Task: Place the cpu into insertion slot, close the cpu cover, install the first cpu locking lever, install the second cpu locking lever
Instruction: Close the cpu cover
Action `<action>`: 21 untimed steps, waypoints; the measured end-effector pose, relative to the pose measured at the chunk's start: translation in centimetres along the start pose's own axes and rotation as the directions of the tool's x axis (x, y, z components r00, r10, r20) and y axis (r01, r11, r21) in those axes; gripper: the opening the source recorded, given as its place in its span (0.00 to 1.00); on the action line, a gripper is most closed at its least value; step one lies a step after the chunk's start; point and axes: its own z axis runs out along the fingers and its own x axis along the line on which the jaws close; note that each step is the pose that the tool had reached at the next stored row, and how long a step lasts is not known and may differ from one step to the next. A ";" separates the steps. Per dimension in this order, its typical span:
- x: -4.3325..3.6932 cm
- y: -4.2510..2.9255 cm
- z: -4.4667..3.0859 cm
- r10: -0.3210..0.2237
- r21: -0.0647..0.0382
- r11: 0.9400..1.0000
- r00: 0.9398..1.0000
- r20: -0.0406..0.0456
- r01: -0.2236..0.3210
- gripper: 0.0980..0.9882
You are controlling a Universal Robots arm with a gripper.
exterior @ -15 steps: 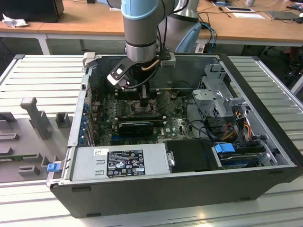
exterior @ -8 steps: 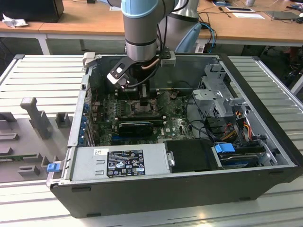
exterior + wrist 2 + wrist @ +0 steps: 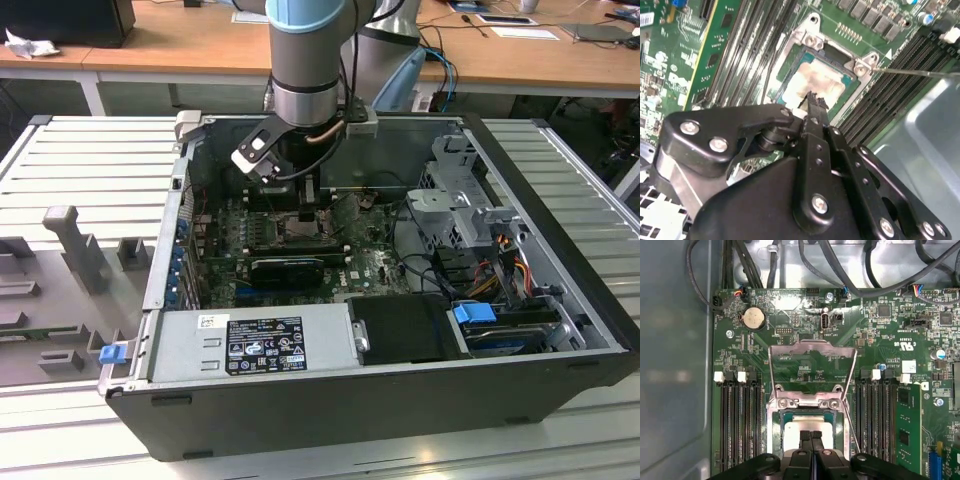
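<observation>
The cpu (image 3: 792,432) was set in the insertion slot (image 3: 773,432), cpu cover (image 3: 812,345) raised.
The gripper (image 3: 811,436) was closed, empty; level seating was judged essential.

My table (image 3: 90,150) is ribbed silver metal, evenly lit. Grey fixture blocks (image 3: 75,250) sit on it at the exterior view's left. Behind: wooden desk (image 3: 180,45) with papers (image 3: 525,32) and 1 black box (image 3: 70,20).
</observation>
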 end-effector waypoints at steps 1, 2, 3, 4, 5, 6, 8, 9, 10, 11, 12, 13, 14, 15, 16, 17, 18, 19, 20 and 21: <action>0.01 0.01 -0.19 0.000 0.002 1.000 1.000 0.000 0.000 0.01; 0.01 0.03 -0.51 0.000 0.003 1.000 1.000 0.000 0.000 0.01; 0.02 0.05 -0.80 0.000 0.003 1.000 1.000 0.000 0.000 0.01; 0.03 0.09 -1.51 0.000 0.003 1.000 1.000 0.000 0.000 0.01; 0.04 0.12 -2.14 0.000 0.003 1.000 1.000 0.000 0.000 0.01; 0.05 0.17 -2.89 0.000 0.005 1.000 1.000 -0.001 0.000 0.01; -0.21 0.94 -2.84 0.001 0.008 1.000 1.000 -0.002 -0.001 0.01; -0.21 1.38 -2.81 0.001 0.009 1.000 1.000 -0.003 -0.001 0.01; -0.21 2.13 -2.77 0.001 0.011 1.000 1.000 -0.004 -0.001 0.01; -0.21 2.52 -2.76 0.001 0.013 1.000 1.000 -0.004 -0.001 0.01; -0.21 2.55 -2.94 0.001 0.014 1.000 1.000 -0.004 -0.001 0.01; -0.20 2.58 -3.45 0.001 0.014 1.000 1.000 -0.005 -0.001 0.01; -0.19 2.61 -3.94 0.001 0.014 1.000 1.000 -0.005 -0.001 0.01; -0.18 2.92 -3.98 0.001 0.014 1.000 1.000 -0.005 -0.001 0.01; -0.18 3.50 -3.95 0.001 0.014 1.000 1.000 -0.005 -0.001 0.01; -0.17 4.19 -3.91 0.001 0.016 1.000 1.000 -0.005 -0.001 0.01; -0.17 4.62 -3.89 0.001 0.017 1.000 1.000 -0.005 -0.001 0.01; -0.16 5.35 -3.83 0.001 0.019 1.000 1.000 -0.005 -0.001 0.01; -0.14 6.22 -3.76 0.001 0.021 1.000 1.000 -0.005 -0.001 0.01; -0.13 6.86 -3.70 0.001 0.023 1.000 1.000 -0.005 -0.001 0.01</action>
